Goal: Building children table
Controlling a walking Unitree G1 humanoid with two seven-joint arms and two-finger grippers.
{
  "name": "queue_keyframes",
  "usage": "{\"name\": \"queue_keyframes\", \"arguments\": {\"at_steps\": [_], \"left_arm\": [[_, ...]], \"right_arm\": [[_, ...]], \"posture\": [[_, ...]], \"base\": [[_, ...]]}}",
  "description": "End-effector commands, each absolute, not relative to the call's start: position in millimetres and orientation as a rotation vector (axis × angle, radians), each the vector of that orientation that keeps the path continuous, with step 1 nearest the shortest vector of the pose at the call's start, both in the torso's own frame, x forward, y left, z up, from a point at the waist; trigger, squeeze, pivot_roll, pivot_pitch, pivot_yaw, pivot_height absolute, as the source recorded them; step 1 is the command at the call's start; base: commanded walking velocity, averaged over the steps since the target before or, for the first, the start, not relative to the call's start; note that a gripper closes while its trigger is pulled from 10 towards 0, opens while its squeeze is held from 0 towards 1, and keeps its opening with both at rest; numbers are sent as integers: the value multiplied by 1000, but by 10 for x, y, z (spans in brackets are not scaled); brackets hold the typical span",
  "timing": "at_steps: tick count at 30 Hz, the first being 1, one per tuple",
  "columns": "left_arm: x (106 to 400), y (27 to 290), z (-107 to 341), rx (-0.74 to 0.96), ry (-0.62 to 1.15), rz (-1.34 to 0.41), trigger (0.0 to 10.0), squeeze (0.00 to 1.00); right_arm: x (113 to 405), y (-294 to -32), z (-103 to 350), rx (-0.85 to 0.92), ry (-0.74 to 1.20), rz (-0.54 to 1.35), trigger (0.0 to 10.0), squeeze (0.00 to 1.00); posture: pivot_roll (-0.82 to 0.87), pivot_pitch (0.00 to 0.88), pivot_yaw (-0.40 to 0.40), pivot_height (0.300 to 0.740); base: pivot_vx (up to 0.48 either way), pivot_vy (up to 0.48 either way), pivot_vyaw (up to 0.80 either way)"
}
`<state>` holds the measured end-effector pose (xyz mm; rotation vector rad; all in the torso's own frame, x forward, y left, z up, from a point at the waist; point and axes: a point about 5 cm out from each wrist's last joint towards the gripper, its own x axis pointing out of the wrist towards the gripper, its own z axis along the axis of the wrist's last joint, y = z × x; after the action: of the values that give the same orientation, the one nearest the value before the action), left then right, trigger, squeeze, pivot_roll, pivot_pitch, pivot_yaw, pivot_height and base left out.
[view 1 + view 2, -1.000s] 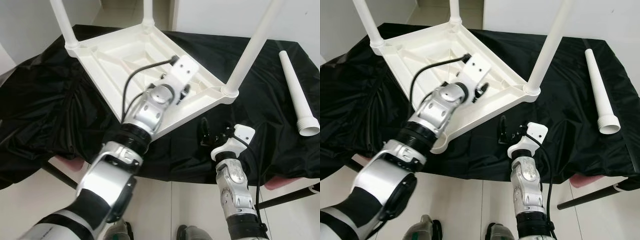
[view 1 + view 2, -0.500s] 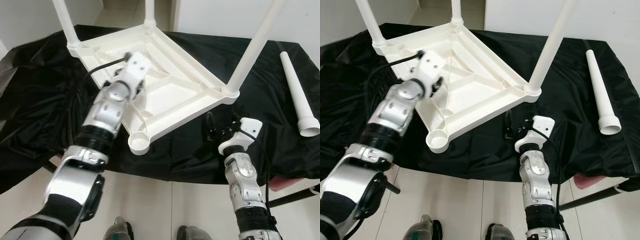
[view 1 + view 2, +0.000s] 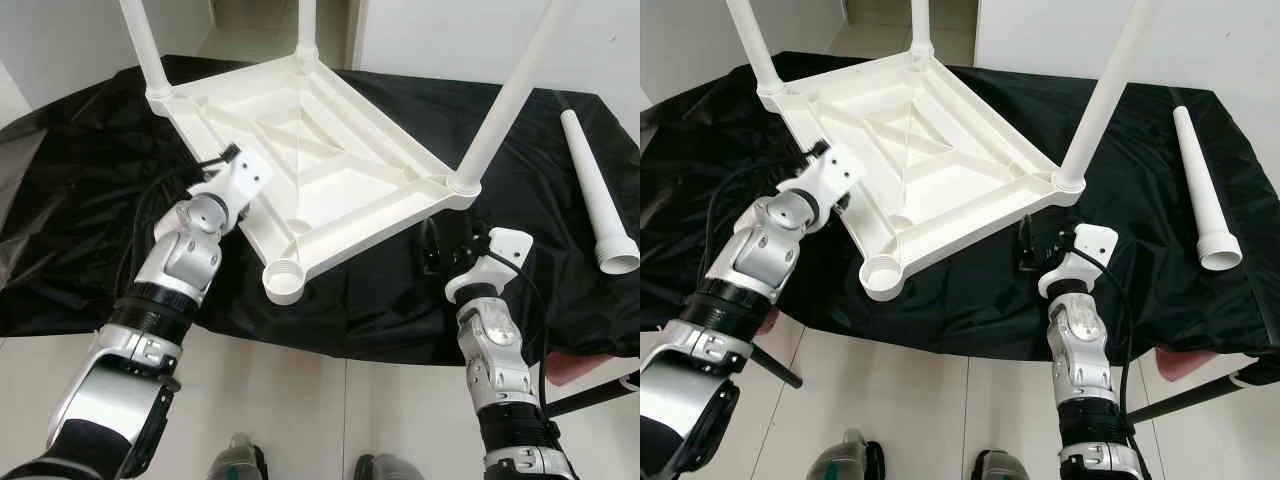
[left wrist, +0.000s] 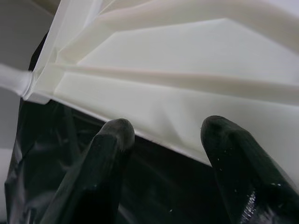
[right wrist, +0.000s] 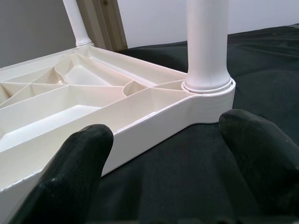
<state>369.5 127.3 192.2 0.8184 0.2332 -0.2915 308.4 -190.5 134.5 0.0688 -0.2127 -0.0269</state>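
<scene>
A white plastic children's table [image 3: 330, 180] lies upside down on a black cloth. Three white legs stand in its corner sockets, among them the right leg [image 3: 505, 100]. The near corner socket [image 3: 283, 281] holds nothing. A loose white leg [image 3: 597, 190] lies on the cloth at the far right. My left gripper [image 4: 163, 133] is open at the tabletop's left edge, fingers [image 4: 110, 154] just outside the rim, holding nothing. Open as well, my right gripper [image 3: 437, 247] rests low on the cloth just short of the right corner [image 5: 205, 100], which shows between its fingers [image 5: 77, 163].
The black cloth [image 3: 90, 200] drapes over the work surface and hangs off the near edge. Pale floor [image 3: 330, 420] lies below, with a dark bar [image 3: 590, 390] at the lower right. White walls and a doorway stand behind.
My left arm has pulled back from over the tabletop's underside to its left edge, uncovering the near empty socket. The right gripper has crept slightly toward the right corner.
</scene>
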Motion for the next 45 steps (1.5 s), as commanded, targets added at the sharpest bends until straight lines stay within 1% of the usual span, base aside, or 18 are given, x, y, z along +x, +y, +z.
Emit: {"name": "queue_keyframes", "arguments": {"at_steps": [1, 3, 5, 8, 13, 18, 25, 27, 33, 38, 45], "left_arm": [[3666, 1207, 1895, 840, 234, -333, 10000, 0], [3634, 1099, 1873, 863, 228, -380, 10000, 0], [3634, 1099, 1873, 863, 228, -380, 10000, 0], [3596, 965, 1853, 872, 222, -432, 10000, 0], [3574, 901, 1841, 879, 218, -458, 10000, 0], [3517, 832, 1804, 926, 215, -517, 10000, 0], [3508, 857, 1837, 936, 204, -508, 10000, 0], [3522, 948, 1905, 928, 202, -465, 10000, 0], [3509, 1033, 1927, 937, 216, -437, 10000, 0], [3459, 1043, 1897, 947, 230, -447, 10000, 0], [3390, 987, 1837, 966, 237, -499, 10000, 0]], "right_arm": [[3097, -1908, 1328, 71, -209, -30, 10000, 0], [3127, -1904, 1349, 71, -211, -28, 10000, 0], [3127, -1904, 1349, 71, -211, -28, 10000, 0], [3140, -1919, 1361, 69, -213, -35, 10000, 0], [3141, -1934, 1356, 66, -210, -43, 10000, 0], [3141, -1978, 1343, 62, -201, -72, 10000, 0], [3155, -1994, 1340, 59, -195, -86, 10000, 0], [3171, -1987, 1343, 58, -194, -83, 10000, 0], [3186, -1970, 1337, 58, -189, -74, 10000, 0], [3208, -1963, 1341, 54, -185, -74, 10000, 0], [3238, -1974, 1344, 52, -176, -100, 10000, 0]], "posture": [[27, 50, 4, 740], [23, 51, 3, 740], [23, 51, 3, 740], [20, 56, 4, 740], [20, 57, 5, 740], [16, 70, 3, 740], [20, 74, -3, 740], [28, 76, -11, 740], [36, 75, -18, 740], [39, 74, -23, 740], [38, 74, -25, 740]], "base": [[0, 0, 0], [0, 0, 0], [0, 0, 0], [0, 0, 0], [0, 0, 0], [0, 0, 0], [0, 0, 0], [0, 0, 0], [0, 0, 0], [0, 0, 0], [0, 0, 0]]}}
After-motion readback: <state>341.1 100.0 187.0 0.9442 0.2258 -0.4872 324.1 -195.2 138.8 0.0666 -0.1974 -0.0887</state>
